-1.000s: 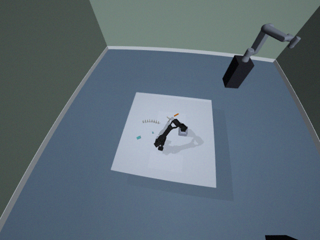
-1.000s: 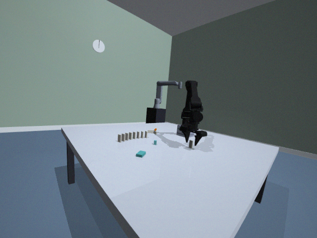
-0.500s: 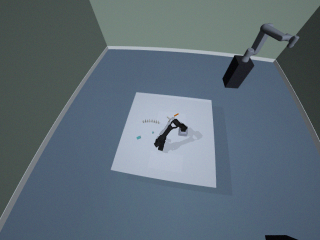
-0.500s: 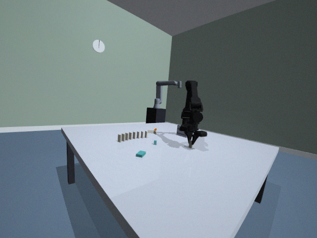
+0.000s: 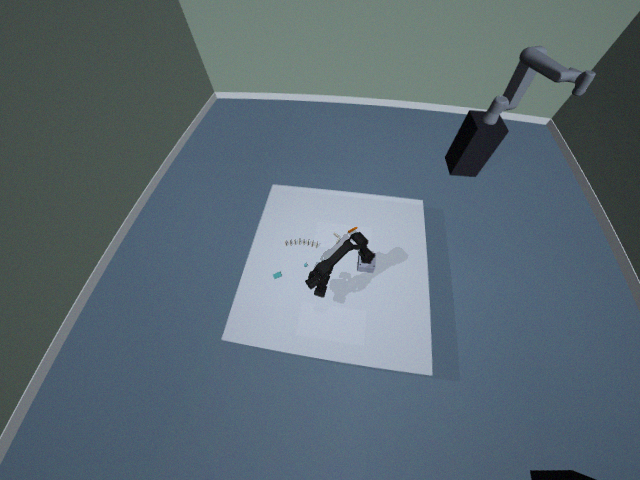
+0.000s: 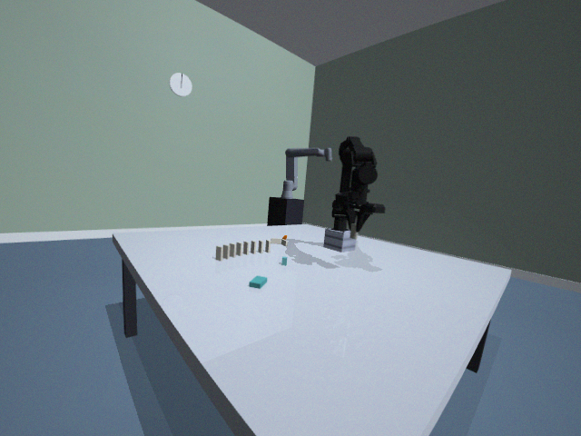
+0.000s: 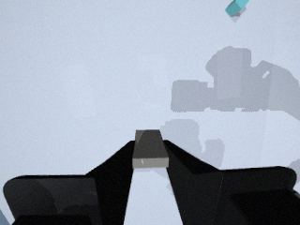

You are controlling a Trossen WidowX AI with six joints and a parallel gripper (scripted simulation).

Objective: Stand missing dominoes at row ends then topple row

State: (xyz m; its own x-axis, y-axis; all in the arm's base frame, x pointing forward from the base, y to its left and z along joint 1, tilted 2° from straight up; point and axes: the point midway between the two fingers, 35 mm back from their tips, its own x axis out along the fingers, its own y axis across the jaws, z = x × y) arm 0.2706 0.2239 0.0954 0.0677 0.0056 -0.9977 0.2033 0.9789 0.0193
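My gripper (image 6: 355, 225) (image 7: 148, 144) is shut on a beige domino (image 6: 353, 232) (image 7: 150, 150), held upright between the fingertips above the white table. In the top view the arm hides the fingertips. Several beige dominoes stand in a slightly curved row (image 5: 302, 241) (image 6: 245, 247), left of the arm in the top and exterior views and well away from my gripper. Another beige domino (image 5: 337, 235) (image 6: 275, 241) lies flat beyond the row's right end; whether a second piece lies against it is too small to tell.
A flat teal block (image 5: 277, 275) (image 6: 258, 282) and a small teal piece (image 5: 305, 264) (image 6: 284, 261) are on the table (image 5: 382, 335) (image 6: 328, 328) in front of the row. An orange object (image 5: 352, 229) (image 6: 284, 237) lies near the flat domino. A grey striped block (image 5: 366, 265) (image 6: 339, 240) is at the arm's base.
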